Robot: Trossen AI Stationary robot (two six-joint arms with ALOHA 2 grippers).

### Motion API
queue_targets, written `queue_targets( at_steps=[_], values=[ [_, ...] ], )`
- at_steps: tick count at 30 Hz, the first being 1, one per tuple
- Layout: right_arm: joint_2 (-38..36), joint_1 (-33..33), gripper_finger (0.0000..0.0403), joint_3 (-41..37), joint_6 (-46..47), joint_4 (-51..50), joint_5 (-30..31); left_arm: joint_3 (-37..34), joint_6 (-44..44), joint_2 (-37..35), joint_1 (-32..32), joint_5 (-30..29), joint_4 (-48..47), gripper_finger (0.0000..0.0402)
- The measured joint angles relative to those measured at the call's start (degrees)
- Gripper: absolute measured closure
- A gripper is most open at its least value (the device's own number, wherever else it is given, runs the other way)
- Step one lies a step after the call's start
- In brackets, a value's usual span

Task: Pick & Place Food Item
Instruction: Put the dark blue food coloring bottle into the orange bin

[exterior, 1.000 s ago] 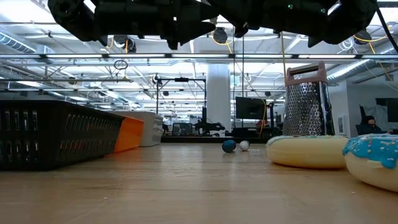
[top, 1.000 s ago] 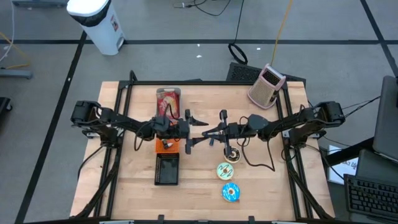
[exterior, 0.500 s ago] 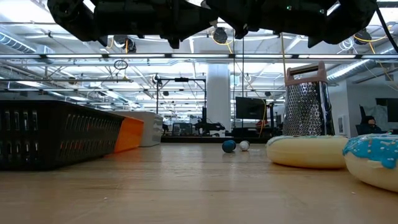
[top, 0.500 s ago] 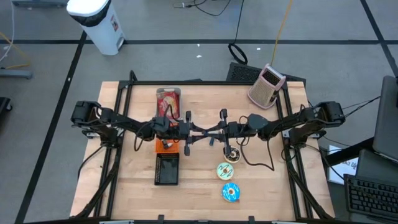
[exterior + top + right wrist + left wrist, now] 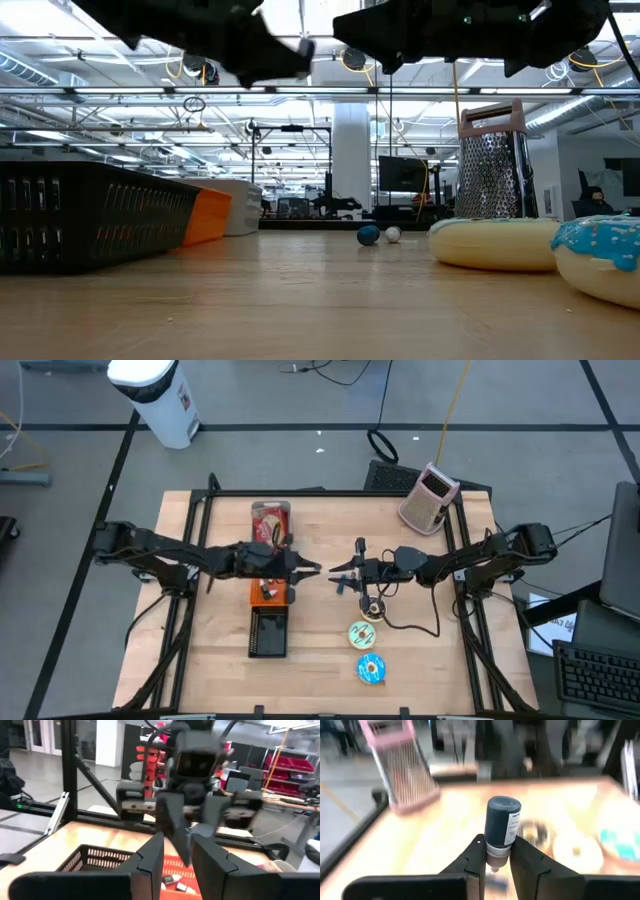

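A small dark blue bottle [image 5: 502, 820] with a white label hangs in the air over the table's middle, and my left gripper [image 5: 496, 845] is shut on it. In the high view my left gripper [image 5: 310, 569] points toward the table's right. My right gripper [image 5: 336, 573] faces it a short way off, and I see a gap between the two. The fingers of my right gripper [image 5: 177, 847] stand slightly apart, with nothing of their own held. Three donuts lie on the table: a chocolate one [image 5: 372, 609], a pale one [image 5: 362, 635] and a blue one [image 5: 371, 669]. My left gripper pinches the bottle's pale neck end [image 5: 495, 853] between its two fingers. The fingers come nearly level from the table's left and cross the upright bottle. The dark body sticks up above the fingertips. The bottle is lifted clear of the table.
Below the left gripper sit a black basket [image 5: 268, 632] and an orange box [image 5: 268, 592]. A red packet [image 5: 270, 520] lies farther back. A pink grater [image 5: 428, 498] stands at the far right corner. A cable [image 5: 410, 622] trails from the right arm.
My left gripper went to the right gripper's tip, shut on the bottle there, tipped up toward level and drew back a little toward the table's left edge with it. My right gripper stayed in place and opened its fingers, letting go of the bottle.
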Motion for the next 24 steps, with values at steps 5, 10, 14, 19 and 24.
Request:
queue_targets(
  at_steps=[5,10,14,19,24],
  values=[
    [-0.1,-0.1,0.0318,0.0,-0.1,-0.9,0.6,0.0,-5.8,-7.2,-0.2,-2.2,-23.2,0.0342],
    [-0.2,-0.4,0.0318,0.0,-0.1,-1.4,0.7,0.0,-14.7,-10.4,-1.3,-8.3,-43.7,0.0329],
    [-0.1,-0.6,0.0321,0.0,0.0,-1.4,0.9,-0.6,-23.3,-10.3,-1.4,-9.0,-53.3,0.0340],
    [-0.1,-1.0,0.0323,0.0,0.1,-1.4,0.9,-2.8,-28.9,-7.6,-1.4,-8.4,-52.6,0.0334],
    [-0.1,-1.0,0.0323,0.0,0.1,-1.8,1.0,-4.4,-29.7,-4.2,-1.3,-3.1,-44.0,0.0330]
  ],
)
